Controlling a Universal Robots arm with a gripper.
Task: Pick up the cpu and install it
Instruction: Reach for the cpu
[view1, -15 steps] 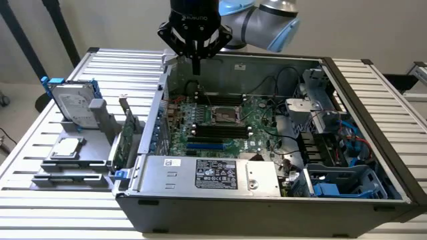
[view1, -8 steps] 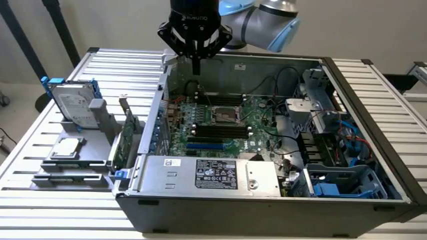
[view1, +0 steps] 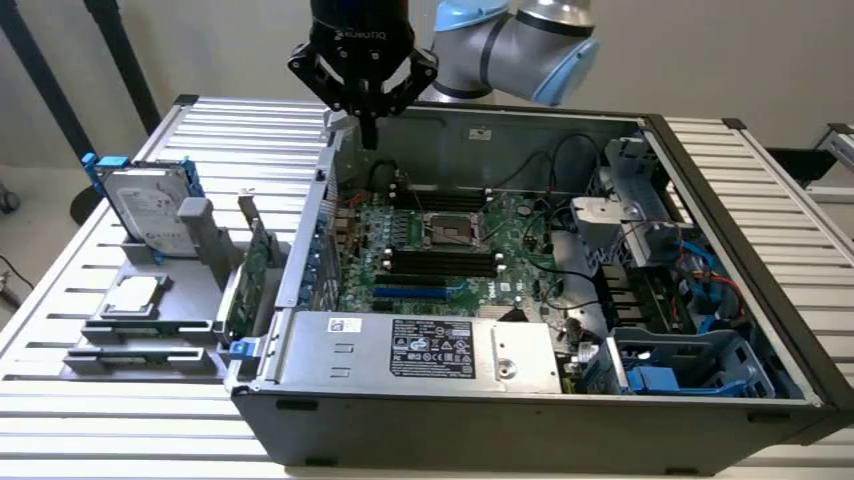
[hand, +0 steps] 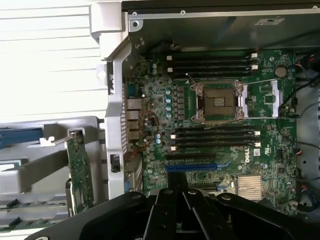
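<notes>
- The table (view1: 54, 300) carries everything: the open case (view1: 534, 420) is on the exterior view's right, and a grey rack (view1: 200, 290) stands just beside it on the left.
- Inside the case the board (view1: 514, 225) lies flat and uncovered. Cables loop over its side toward the exterior view's right, away from the middle.
- The rack holds the drive (view1: 144, 210), propped at a tilt at the back, and the card (view1: 251, 275), on edge along the side nearest the case. Both rise above the cpu's place, so we judge a straight descent safer than a sideways sweep.
- The gripper (view1: 367, 135) hangs over the case's rim on the rack side, with its fingers clenched together and nothing between them. We judge the task barely begun, since the pick is not yet made.
- To take the cpu well, we would want the fingers parted enough for its edges, squared to its sides and lowered level, so the chip does not tip.
- The socket (view1: 451, 232) sits mid-board, a dark square in a metal frame. As far as we can tell it holds no chip.
- The cpu (view1: 134, 295) lies flat on the rack's front shelf, below the drive and well apart from the gripper.
</notes>
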